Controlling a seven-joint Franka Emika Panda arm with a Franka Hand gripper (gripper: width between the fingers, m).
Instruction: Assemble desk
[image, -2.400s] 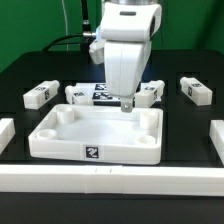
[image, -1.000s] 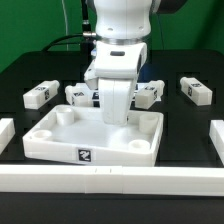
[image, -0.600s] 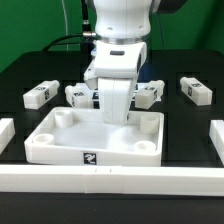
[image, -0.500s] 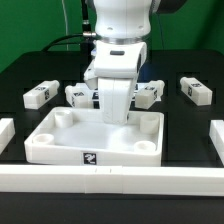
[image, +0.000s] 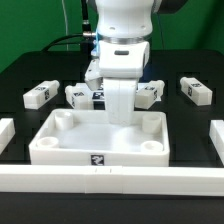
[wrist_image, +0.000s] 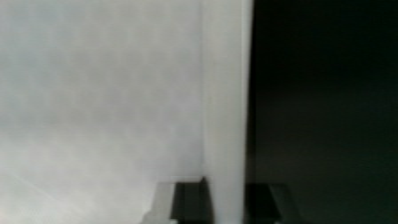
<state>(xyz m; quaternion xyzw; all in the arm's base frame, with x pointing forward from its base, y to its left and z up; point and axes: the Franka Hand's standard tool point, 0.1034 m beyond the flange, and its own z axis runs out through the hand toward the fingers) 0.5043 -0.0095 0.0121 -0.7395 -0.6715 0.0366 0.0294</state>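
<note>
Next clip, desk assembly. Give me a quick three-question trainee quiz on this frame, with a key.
1. How many loose legs lie on the table?
2. True or false: a leg already stands in a corner socket of the desk top.
3. In the exterior view, the gripper is down at the desk top's: A) tagged front wall, B) far wall, C) left wall.
Key: 1) four; 2) false; 3) B.
</note>
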